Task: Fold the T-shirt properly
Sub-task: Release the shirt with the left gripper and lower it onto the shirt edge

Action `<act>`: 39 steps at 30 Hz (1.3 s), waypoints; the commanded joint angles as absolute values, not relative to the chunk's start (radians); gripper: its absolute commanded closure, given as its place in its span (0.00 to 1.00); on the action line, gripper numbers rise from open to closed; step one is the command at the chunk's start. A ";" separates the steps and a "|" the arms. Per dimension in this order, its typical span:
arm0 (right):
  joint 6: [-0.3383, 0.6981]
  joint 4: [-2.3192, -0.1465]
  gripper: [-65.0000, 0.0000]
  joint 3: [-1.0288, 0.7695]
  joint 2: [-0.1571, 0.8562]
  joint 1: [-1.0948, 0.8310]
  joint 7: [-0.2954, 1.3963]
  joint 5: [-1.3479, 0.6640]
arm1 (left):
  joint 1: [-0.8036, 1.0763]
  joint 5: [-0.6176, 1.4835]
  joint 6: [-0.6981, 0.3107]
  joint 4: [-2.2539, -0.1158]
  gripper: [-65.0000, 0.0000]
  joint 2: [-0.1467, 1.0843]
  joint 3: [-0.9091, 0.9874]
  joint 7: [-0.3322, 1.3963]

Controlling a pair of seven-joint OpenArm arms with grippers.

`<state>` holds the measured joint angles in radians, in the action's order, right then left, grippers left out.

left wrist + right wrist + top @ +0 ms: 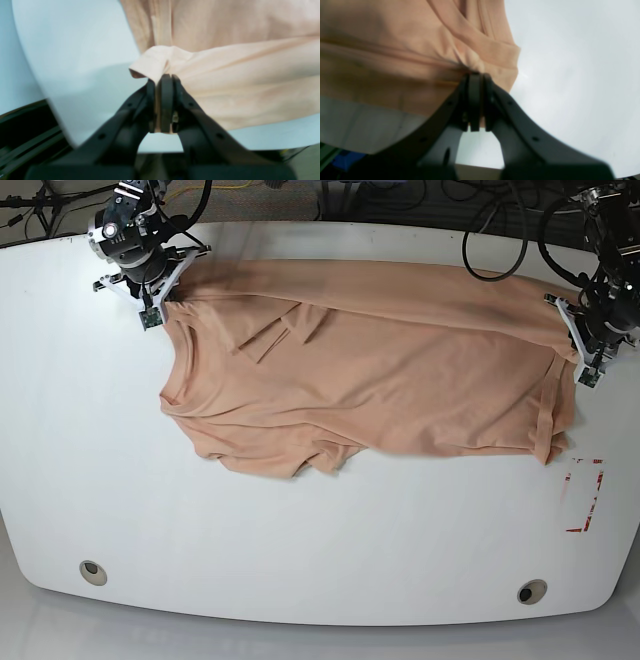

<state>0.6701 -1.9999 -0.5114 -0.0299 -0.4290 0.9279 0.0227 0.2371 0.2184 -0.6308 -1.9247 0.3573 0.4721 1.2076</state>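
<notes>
The peach T-shirt [380, 370] lies wrinkled across the far half of the white table [300, 530], stretched between my two arms. In the left wrist view my left gripper [163, 77] is shut on a bunched edge of the T-shirt [237, 82]; in the base view it [572, 332] is at the cloth's right end. In the right wrist view my right gripper [476, 75] is shut on a pinched fold of the T-shirt [395, 62]; in the base view it [163, 302] is at the cloth's far-left corner. The near hem hangs loose and rumpled.
Black cables [500, 240] trail over the table's far edge behind both arms. Red tape marks [585, 495] sit near the right edge. Two round holes [93, 572] [531, 591] lie near the table's front edge.
</notes>
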 commanded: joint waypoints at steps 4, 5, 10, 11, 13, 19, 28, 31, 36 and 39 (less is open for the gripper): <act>0.661 -1.980 0.97 -0.519 -0.021 -0.410 0.920 0.024 | 0.188 0.117 -0.638 -1.863 1.00 0.378 0.460 1.207; 0.661 -1.980 0.97 -0.519 -0.021 -0.410 0.920 0.024 | 0.180 0.117 -0.638 -1.850 1.00 0.378 0.460 1.207; 0.661 -1.975 0.97 -0.519 -0.021 -0.404 0.920 0.024 | 0.125 0.116 -0.639 -1.730 1.00 0.387 0.461 1.207; 0.661 -1.975 0.97 -0.519 -0.021 -0.404 0.920 0.024 | 0.119 0.116 -0.639 -1.715 1.00 0.394 0.461 1.207; 0.661 -1.975 0.97 -0.519 -0.021 -0.404 0.920 0.024 | 0.110 0.119 -0.639 -1.685 1.00 0.398 0.461 1.207; 0.661 -1.974 0.97 -0.518 -0.021 -0.404 0.920 0.019 | 0.070 0.119 -0.639 -1.638 1.00 0.398 0.461 1.205; 0.661 -1.974 0.97 -0.518 -0.021 -0.404 0.920 0.019 | 0.007 0.114 -0.639 -1.560 0.84 0.406 0.458 1.205; 0.661 -1.974 0.97 -0.516 -0.021 -0.404 0.920 0.019 | 0.001 0.114 -0.634 -1.557 0.61 0.406 0.458 1.205; 0.662 -1.974 0.96 -0.515 -0.021 -0.404 0.920 0.019 | -0.001 0.114 -0.631 -1.558 0.37 0.406 0.458 1.205; 0.664 -1.977 0.96 -0.513 -0.021 -0.404 0.920 0.019 | -0.002 0.117 -0.631 -1.558 0.36 0.406 0.458 1.205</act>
<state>0.6701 -1.9602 -0.5125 -0.0296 -0.4072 0.9283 0.0227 0.0162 0.1196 -0.6365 -1.5417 0.3859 0.4515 1.2106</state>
